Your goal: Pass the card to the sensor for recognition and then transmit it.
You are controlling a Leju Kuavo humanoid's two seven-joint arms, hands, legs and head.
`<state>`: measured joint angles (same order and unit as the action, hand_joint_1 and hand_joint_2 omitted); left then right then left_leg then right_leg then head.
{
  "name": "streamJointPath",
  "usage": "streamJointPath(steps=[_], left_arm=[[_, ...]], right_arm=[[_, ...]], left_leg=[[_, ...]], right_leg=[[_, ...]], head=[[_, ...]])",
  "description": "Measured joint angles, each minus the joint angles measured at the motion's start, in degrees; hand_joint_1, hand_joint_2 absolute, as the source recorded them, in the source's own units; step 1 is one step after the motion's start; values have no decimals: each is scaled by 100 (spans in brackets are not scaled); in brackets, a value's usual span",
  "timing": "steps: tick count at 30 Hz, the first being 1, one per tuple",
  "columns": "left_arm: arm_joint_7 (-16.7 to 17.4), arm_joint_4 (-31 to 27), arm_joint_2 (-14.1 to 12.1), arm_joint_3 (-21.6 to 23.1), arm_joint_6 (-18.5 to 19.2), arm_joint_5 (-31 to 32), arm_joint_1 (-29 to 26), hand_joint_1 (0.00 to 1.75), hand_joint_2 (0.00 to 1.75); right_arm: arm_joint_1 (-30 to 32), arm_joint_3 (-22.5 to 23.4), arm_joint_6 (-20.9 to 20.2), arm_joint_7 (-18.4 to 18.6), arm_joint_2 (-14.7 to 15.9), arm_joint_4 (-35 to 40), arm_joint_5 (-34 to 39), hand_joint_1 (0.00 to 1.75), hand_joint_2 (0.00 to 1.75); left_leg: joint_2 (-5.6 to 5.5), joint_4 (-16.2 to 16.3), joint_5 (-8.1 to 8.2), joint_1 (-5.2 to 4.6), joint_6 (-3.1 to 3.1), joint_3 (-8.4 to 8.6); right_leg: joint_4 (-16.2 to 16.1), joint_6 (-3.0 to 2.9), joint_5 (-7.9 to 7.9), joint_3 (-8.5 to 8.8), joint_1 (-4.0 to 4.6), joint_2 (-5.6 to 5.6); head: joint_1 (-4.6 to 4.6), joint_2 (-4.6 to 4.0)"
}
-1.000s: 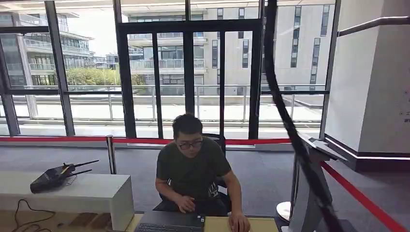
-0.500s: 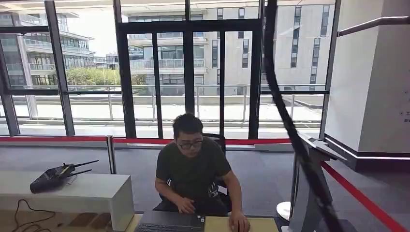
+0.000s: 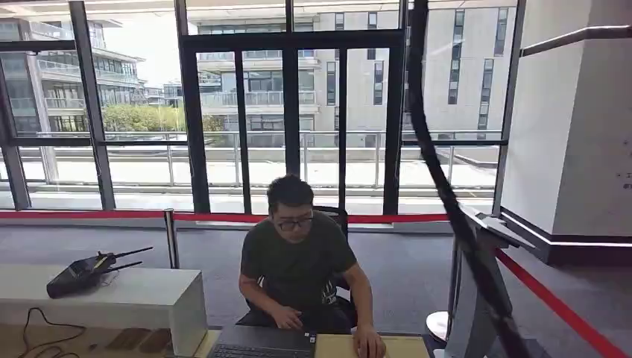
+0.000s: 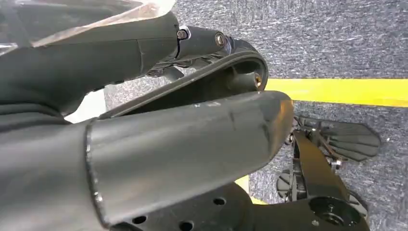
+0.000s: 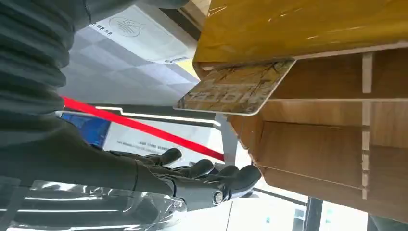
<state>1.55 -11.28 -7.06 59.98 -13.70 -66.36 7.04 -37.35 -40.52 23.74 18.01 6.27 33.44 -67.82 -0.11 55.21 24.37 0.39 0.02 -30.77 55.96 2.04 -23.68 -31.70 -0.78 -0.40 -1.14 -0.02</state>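
Observation:
A beige patterned card (image 5: 238,89) lies at the edge of a wooden table (image 5: 312,144) and juts out past its yellowish top. My right hand (image 5: 202,175) hangs a short way from the card with its dark fingers (image 5: 240,175) stretched out and apart, touching nothing. My left hand (image 4: 192,96) hangs over grey carpet, with the thick thumb (image 4: 192,144) and the dark fingers (image 4: 199,41) apart and nothing between them. A grey post with a slanted top panel (image 3: 492,227) stands at the right of the head view.
A person (image 3: 298,261) sits across the table with both hands by a laptop (image 3: 261,343). A white bench (image 3: 112,298) with a black device stands at the left. Red barrier tape (image 3: 559,306) runs along the right. A yellow floor line (image 4: 337,91) crosses the carpet.

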Motion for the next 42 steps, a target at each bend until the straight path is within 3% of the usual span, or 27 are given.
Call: streamJointPath(steps=[17, 42], left_arm=[[-39, 0, -42, 138, 140, 90, 1, 0, 0], [-15, 0, -57, 232, 210, 133, 9, 0, 0]], right_arm=[[223, 55, -203, 151, 267, 273, -61, 0, 175], [348, 42, -194, -11, 210, 728, -269, 0, 175]], left_leg=[[0, 0, 0, 0, 0, -1], [0, 0, 0, 0, 0, -1]], right_leg=[[0, 0, 0, -1, 0, 0], [0, 0, 0, -1, 0, 0]], head=[[0, 0], [0, 0]])
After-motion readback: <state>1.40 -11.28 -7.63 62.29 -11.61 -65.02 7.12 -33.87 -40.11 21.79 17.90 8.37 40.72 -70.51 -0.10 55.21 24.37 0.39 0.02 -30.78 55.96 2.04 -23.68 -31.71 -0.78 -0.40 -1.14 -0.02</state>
